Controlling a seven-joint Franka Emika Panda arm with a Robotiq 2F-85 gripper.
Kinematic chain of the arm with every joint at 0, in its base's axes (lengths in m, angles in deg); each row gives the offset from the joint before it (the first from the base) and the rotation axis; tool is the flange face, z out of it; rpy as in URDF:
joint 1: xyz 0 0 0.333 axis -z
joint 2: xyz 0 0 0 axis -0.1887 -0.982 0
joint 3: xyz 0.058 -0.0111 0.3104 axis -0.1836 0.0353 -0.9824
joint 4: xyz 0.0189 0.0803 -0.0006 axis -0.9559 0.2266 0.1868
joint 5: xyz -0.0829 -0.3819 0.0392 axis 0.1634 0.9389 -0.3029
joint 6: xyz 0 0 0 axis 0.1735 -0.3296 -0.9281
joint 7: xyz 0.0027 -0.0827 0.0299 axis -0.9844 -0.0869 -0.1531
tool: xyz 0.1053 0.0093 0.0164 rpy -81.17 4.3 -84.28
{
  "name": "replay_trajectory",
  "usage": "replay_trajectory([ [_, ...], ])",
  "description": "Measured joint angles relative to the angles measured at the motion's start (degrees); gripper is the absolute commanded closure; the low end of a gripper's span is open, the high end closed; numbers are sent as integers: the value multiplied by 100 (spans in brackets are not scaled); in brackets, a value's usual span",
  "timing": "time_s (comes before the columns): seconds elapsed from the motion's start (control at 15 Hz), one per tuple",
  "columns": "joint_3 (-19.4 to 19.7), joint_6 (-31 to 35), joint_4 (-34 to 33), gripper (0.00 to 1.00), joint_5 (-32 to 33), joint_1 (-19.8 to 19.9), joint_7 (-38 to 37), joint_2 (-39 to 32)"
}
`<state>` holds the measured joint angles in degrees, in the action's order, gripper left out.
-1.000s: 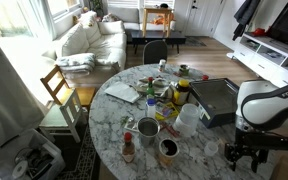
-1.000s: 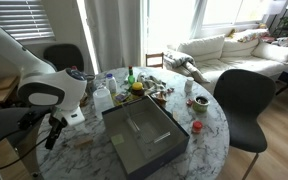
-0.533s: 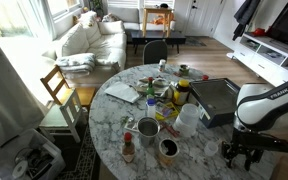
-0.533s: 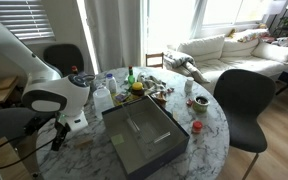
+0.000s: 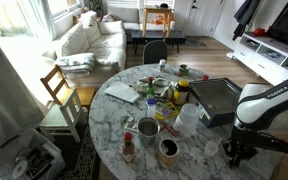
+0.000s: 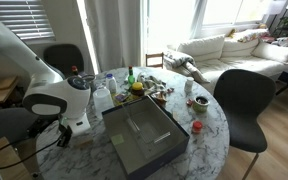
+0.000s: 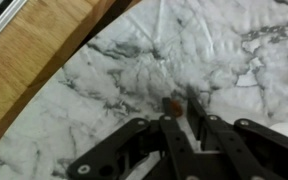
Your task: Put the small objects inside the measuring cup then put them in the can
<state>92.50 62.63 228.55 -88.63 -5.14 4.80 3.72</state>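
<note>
In the wrist view my gripper (image 7: 181,106) is down on the marble table (image 7: 234,50), its two dark fingers drawn close together. A tiny orange-brown small object (image 7: 173,102) lies between the tips, against the left one. In both exterior views the gripper (image 5: 231,156) (image 6: 58,141) hangs low at the table's near rim. The measuring cup (image 5: 212,148), small and whitish, stands just beside it. Two open cans (image 5: 148,128) (image 5: 168,150) stand further in on the table.
The table edge and a raised wooden surface (image 7: 24,60) lie close to the gripper. A big white jug (image 5: 188,120), a dark tray (image 5: 216,98) (image 6: 144,135), a bottle (image 5: 128,148) and clutter fill the table's middle. Chairs stand around it.
The fingers have drawn in from wide apart to nearly together around the small object. The arm has sunk slightly toward the tabletop.
</note>
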Motion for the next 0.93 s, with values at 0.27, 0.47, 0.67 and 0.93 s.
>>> replay_trajectory([
  [0.27, 9, 14, 4, 97, -110, 3, 50, 4],
  [0.47, 16, 14, 6, 97, -130, 5, 70, 6],
  [0.67, 44, 15, 3, 97, -130, 17, 71, 15],
  [0.93, 129, -7, 3, 97, 16, 23, 22, 207],
])
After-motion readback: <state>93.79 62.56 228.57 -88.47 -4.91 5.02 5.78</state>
